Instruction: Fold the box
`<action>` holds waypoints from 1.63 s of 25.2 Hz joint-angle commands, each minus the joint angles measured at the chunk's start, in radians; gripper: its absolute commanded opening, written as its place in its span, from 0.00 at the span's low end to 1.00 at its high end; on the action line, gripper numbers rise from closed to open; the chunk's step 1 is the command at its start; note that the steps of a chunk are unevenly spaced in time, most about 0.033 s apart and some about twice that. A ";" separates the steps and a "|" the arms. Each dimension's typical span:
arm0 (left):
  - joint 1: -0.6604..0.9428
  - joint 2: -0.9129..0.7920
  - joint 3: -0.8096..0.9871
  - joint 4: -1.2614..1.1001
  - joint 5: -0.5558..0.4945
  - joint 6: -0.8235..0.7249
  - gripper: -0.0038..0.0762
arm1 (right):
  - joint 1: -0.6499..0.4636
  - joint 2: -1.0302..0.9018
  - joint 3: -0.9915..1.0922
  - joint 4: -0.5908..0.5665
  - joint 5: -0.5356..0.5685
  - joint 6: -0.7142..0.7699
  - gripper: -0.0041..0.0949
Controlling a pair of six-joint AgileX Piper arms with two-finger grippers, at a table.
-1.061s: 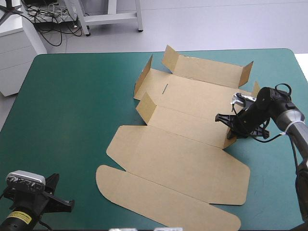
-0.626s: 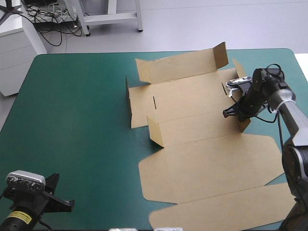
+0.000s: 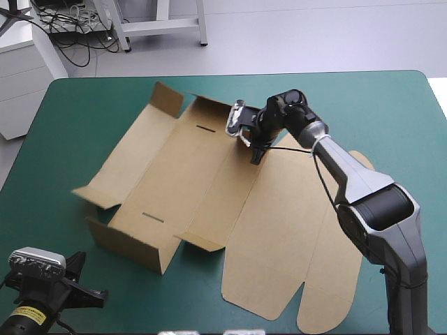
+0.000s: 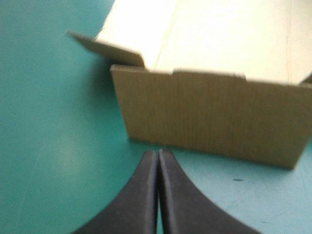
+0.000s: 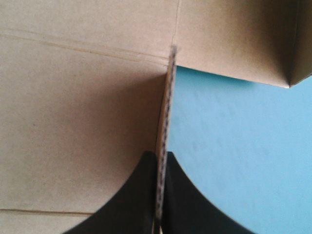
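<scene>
The box has swung round toward the table's left side since the earlier frame. The right gripper holds its flap near the far edge; the left gripper sits at the near left corner. Left wrist view: jaws closed, box wall just ahead. Right wrist view: jaws pinching the board's edge.

The box is cut off ahead of the left tool; far walls unseen.

Teal-green table cover (bare, flat)
</scene>
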 commanded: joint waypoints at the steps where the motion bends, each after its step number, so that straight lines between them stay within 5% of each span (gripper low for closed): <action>1: -0.001 0.016 -0.031 -0.008 -0.071 -0.003 0.04 | 0.072 -0.058 -0.037 0.071 -0.084 -0.134 0.03; 7: -0.001 0.016 -0.031 -0.008 -0.071 -0.005 0.04 | 0.183 -0.058 -0.037 0.084 -0.038 -0.197 0.03; 20: -0.001 0.016 -0.031 -0.008 -0.071 -0.005 0.04 | 0.188 -0.058 -0.037 0.042 -0.037 -0.137 0.04; 27: -0.001 0.016 -0.031 -0.008 -0.071 -0.005 0.04 | 0.188 -0.067 -0.037 0.045 -0.043 -0.087 0.39; 31: -0.001 0.016 -0.031 -0.008 -0.071 -0.005 0.04 | 0.172 -0.160 -0.037 -0.123 -0.049 -0.087 0.39; 36: -0.001 0.016 -0.031 -0.001 -0.071 -0.014 0.04 | 0.053 -0.357 -0.037 -0.300 -0.010 0.268 0.32; 41: -0.001 0.016 -0.031 -0.001 -0.071 -0.014 0.04 | -0.068 -0.473 -0.037 -0.320 0.140 0.413 0.23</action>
